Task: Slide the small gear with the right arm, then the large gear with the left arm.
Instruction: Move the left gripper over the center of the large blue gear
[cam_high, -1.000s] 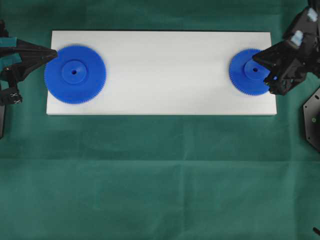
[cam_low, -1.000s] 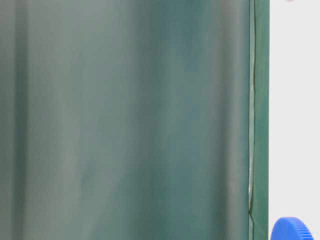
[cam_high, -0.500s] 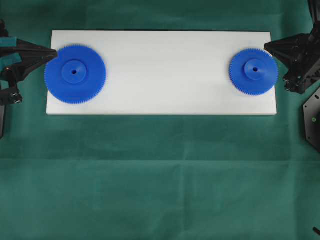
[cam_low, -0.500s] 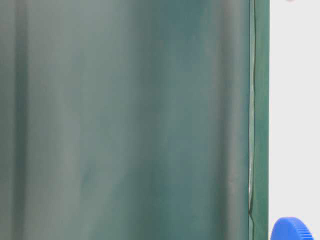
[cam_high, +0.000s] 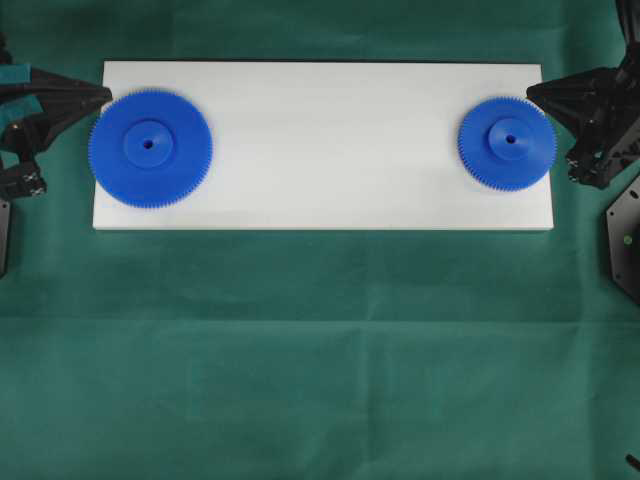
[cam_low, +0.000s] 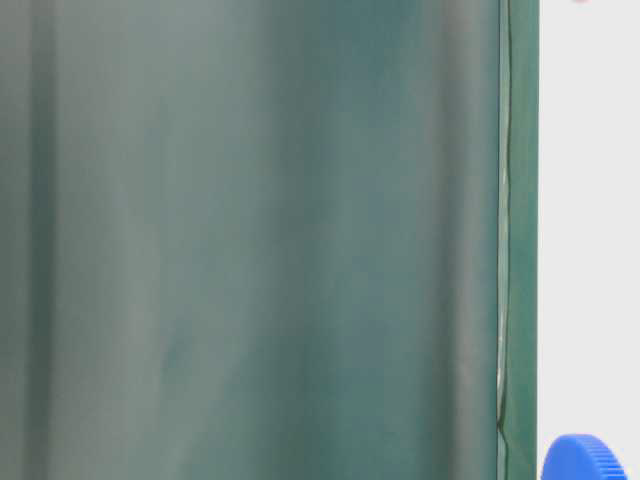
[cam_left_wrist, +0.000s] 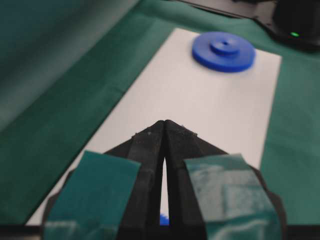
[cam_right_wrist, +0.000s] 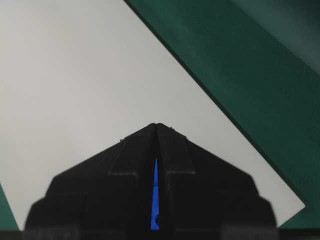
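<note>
The large gear (cam_high: 150, 148) lies flat at the left end of the white board (cam_high: 330, 150). The small gear (cam_high: 507, 143) lies at the right end. My left gripper (cam_high: 106, 94) is shut and empty, its tip just off the large gear's upper left rim. In the left wrist view the left gripper (cam_left_wrist: 164, 123) points along the board toward the small gear (cam_left_wrist: 223, 51). My right gripper (cam_high: 531, 93) is shut and empty, its tip beside the small gear's upper right rim. Through the slit of the right gripper (cam_right_wrist: 156, 125) a strip of the small gear (cam_right_wrist: 155, 200) shows.
Green cloth (cam_high: 320, 350) covers the table around the board. A black mount (cam_high: 625, 235) sits off the board's right end. The table-level view shows the cloth backdrop (cam_low: 250, 240) and a blue gear's rim (cam_low: 585, 460).
The right gripper has drawn back from over the small gear to its right rim. The left gripper's tip has shifted slightly toward the board's far edge. Neither gear has moved.
</note>
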